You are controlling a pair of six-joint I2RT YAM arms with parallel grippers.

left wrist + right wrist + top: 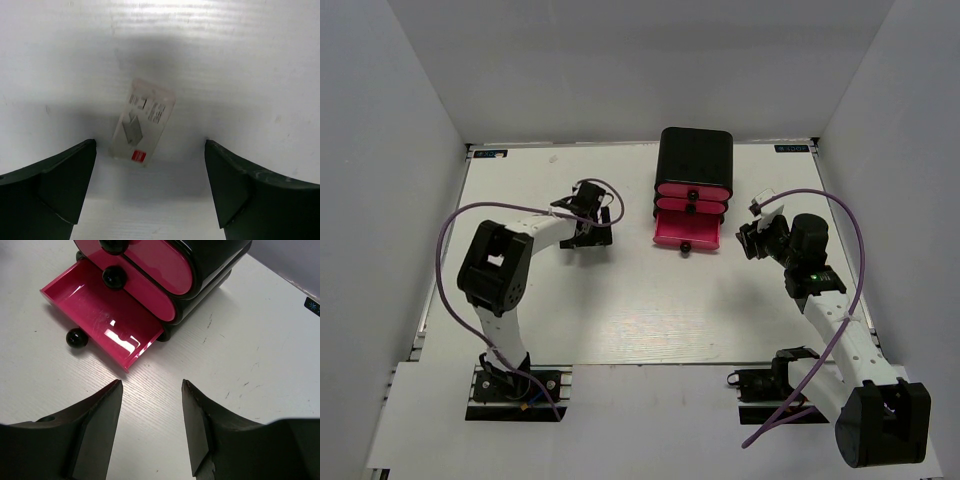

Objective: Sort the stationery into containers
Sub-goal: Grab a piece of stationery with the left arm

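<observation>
A small whitish block (142, 122) in a clear wrapper with a red mark lies flat on the white table. My left gripper (150, 145) is open just above it, with one finger on each side of its near end. In the top view my left gripper (588, 232) hides the block. The black cabinet (695, 155) stands at the back middle. Its bottom pink drawer (100, 315) is pulled out and empty, and the two upper drawers are shut. My right gripper (152, 385) is open and empty, right of the drawer, as the top view (752, 240) shows. No pens or markers are in view.
The open drawer (687, 232) juts toward the front, with its black knob (76, 337) at its front. White walls enclose the table (640, 310) on the left, back and right. Purple cables loop above both arms.
</observation>
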